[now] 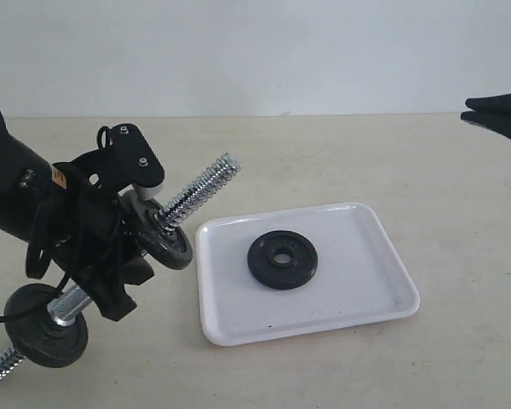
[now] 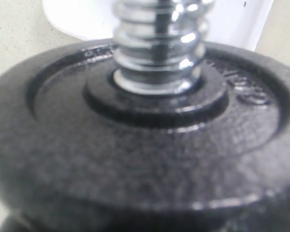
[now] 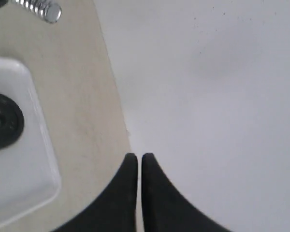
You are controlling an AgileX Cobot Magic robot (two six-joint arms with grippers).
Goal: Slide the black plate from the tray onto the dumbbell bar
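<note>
I am gripping the dumbbell bar in my left hand, its threaded end pointing toward the black plate lying flat in the tray, while my closed, empty right hand is hovering well apart.

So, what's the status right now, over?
Jaws of left gripper clamped on dumbbell bar, free end raised. Jaws of right gripper shut, empty, far from tray. The black plate lies flat in tray, untouched. Nothing between plate and bar.
</note>
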